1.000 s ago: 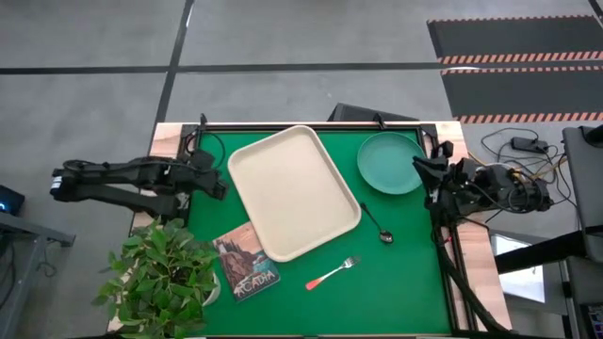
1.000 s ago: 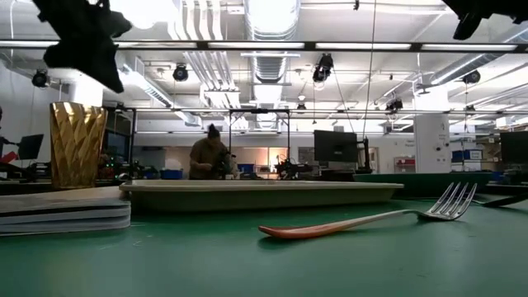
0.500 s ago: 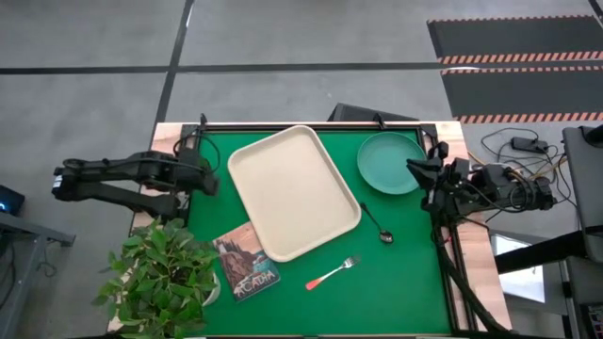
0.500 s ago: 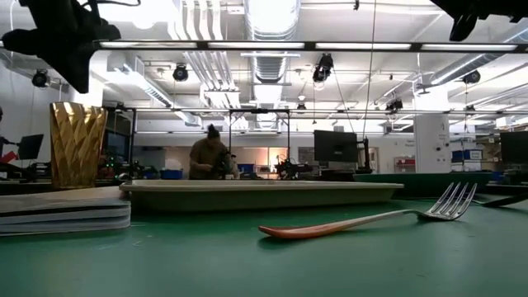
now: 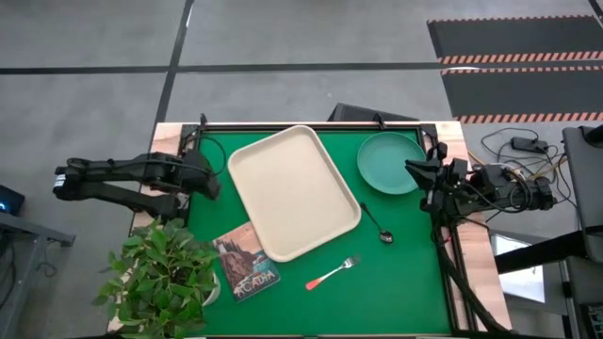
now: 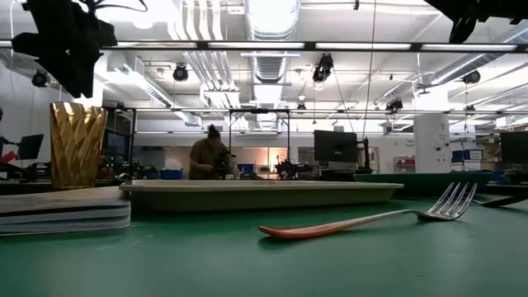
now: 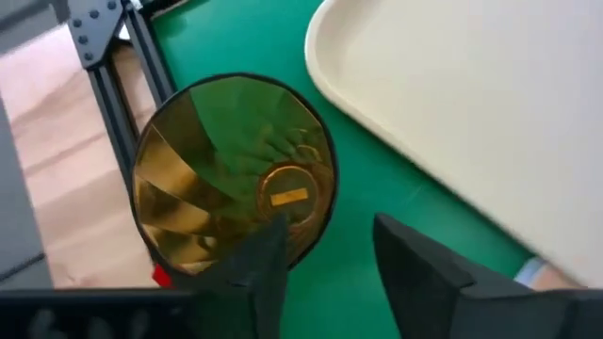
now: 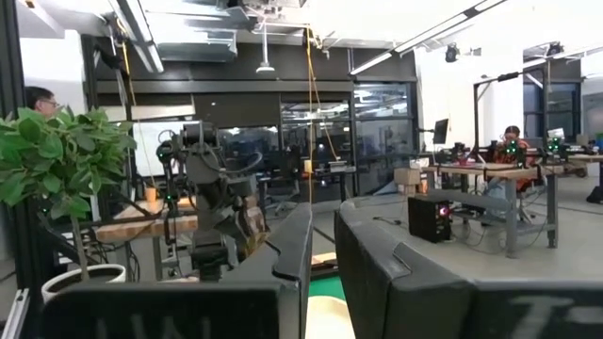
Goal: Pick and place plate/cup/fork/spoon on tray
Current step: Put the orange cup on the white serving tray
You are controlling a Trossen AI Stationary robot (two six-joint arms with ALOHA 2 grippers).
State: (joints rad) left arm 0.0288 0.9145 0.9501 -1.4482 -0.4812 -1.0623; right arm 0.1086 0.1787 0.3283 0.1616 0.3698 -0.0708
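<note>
Directly below left end effector point(image 7: 325, 268): cup point(image 7: 234, 174).

Evenly and brightly lit from long ceiling strip lights point(image 6: 272, 45), glaring white across the low view. Soft, faint shadows on the green counter point(image 5: 396, 273). Motion-blurred along the cream-beige tray's rim point(image 7: 396, 141) in the left wrist view; near dark fingers point(image 8: 283, 254) out of focus.

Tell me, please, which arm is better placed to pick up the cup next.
The left. Its open gripper looks straight down on the amber cup, just beside the tray. The right gripper waits across the table by the teal plate.
</note>
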